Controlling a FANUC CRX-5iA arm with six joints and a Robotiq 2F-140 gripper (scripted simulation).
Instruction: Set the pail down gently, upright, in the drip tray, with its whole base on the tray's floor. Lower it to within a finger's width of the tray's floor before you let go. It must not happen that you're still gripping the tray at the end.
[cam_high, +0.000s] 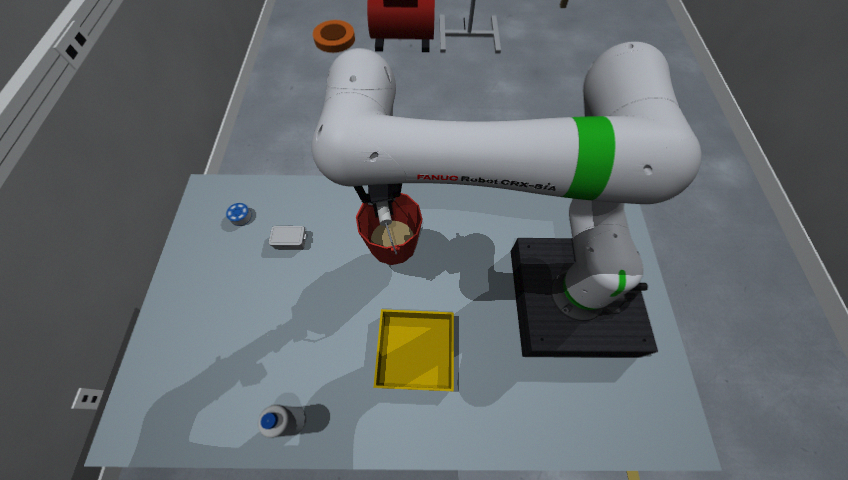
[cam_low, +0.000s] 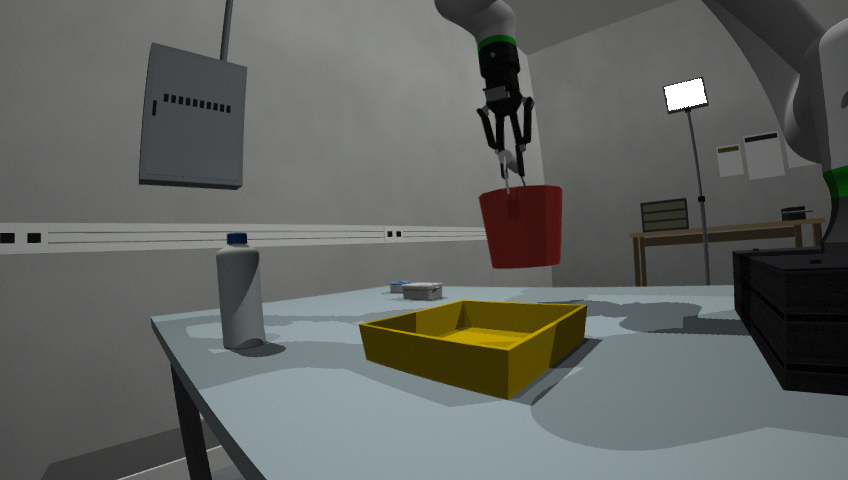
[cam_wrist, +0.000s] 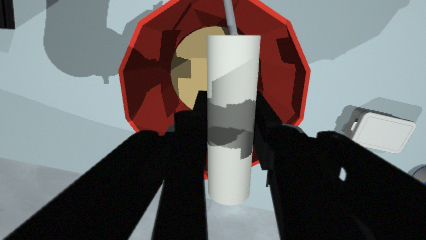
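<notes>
The red pail (cam_low: 521, 226) hangs high above the table from its wire handle, nearly upright. My gripper (cam_low: 507, 155) is shut on the handle's white grip (cam_wrist: 231, 117). In the wrist view I look down past the grip into the pail (cam_wrist: 215, 70), which has a tan floor. In the overhead view the pail (cam_high: 389, 230) hangs partly under the forearm. The yellow drip tray (cam_high: 415, 349) sits on the table nearer the front edge, apart from the pail. In the side view the tray (cam_low: 476, 342) is empty and lies below and in front of the pail.
A white bottle with a blue cap (cam_low: 239, 291) stands at the table's front left. A small grey box (cam_high: 287, 236) and a blue disc (cam_high: 238, 212) lie at the far left. The arm's black base block (cam_high: 580, 297) stands to the right of the tray.
</notes>
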